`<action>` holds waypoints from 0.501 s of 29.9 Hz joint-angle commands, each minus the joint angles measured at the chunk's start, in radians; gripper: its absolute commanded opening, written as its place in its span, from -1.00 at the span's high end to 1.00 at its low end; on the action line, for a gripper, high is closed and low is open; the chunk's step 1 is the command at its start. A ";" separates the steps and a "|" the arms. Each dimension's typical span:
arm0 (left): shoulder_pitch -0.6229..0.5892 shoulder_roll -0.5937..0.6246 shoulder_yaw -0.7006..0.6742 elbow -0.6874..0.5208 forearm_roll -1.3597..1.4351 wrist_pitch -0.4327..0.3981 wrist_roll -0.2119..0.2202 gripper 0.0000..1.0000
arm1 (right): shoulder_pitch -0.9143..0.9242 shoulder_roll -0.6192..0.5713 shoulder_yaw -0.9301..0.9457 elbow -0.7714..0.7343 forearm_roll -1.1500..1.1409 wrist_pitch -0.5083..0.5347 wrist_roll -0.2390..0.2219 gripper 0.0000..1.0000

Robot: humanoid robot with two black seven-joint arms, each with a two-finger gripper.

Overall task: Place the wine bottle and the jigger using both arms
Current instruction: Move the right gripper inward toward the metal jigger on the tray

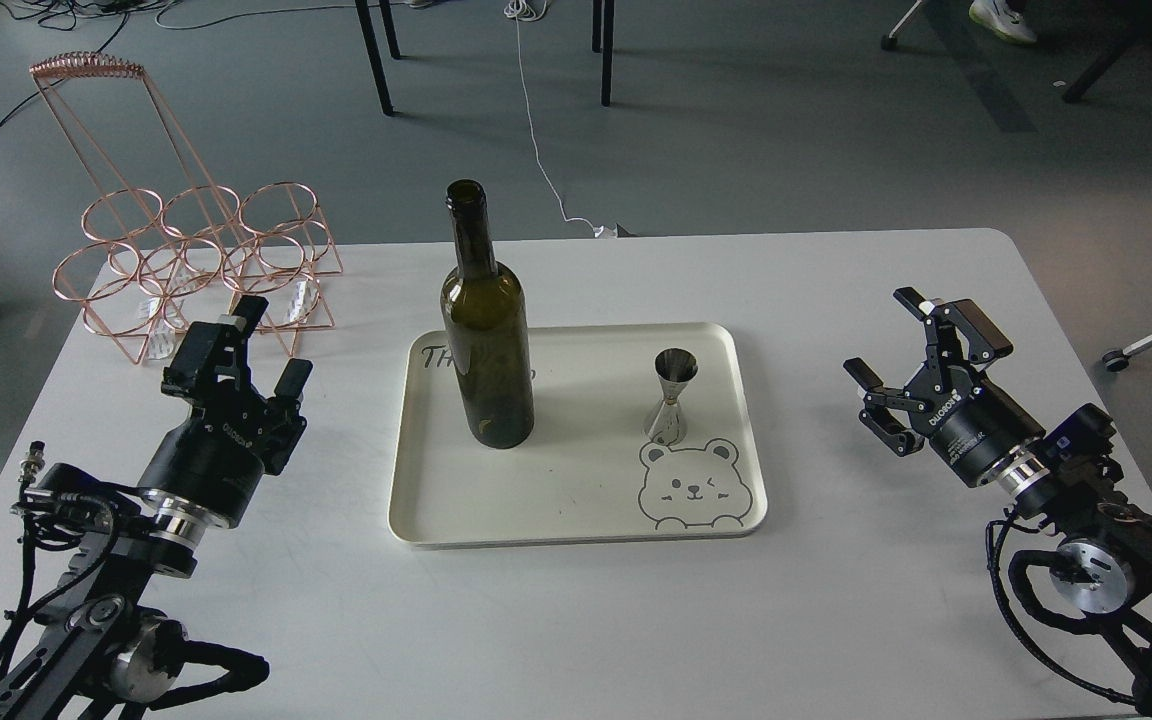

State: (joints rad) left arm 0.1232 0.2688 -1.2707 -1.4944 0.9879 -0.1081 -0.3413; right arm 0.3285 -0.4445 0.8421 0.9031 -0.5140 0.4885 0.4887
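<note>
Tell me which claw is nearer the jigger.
Right. The right claw hangs open to the right of the jigger, off the tray; the left claw sits farther, beyond the wine bottle.

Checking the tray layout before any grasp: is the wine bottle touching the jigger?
Apart. The head view shows bare tray between the wine bottle and the jigger.

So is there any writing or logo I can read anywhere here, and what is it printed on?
"TH": dark handwritten-style letters on the cream tray, near its far left corner; the rest is hidden behind the wine bottle.
White lettering on the left gripper: too small and tilted to read.
White lettering on the right gripper: upside down and too small to read surely.
The jigger and the bottle carry no text. The tray's bear drawing has no words.
</note>
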 commanded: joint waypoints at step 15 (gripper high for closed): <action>0.004 -0.020 -0.006 -0.014 -0.028 -0.024 -0.007 -0.96 | -0.034 -0.198 -0.014 0.284 -0.554 -0.142 0.000 -0.98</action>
State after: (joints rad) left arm 0.1284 0.2469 -1.2772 -1.5079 0.9609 -0.1281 -0.3484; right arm 0.3091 -0.5848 0.8322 1.1042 -0.8783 0.3945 0.4886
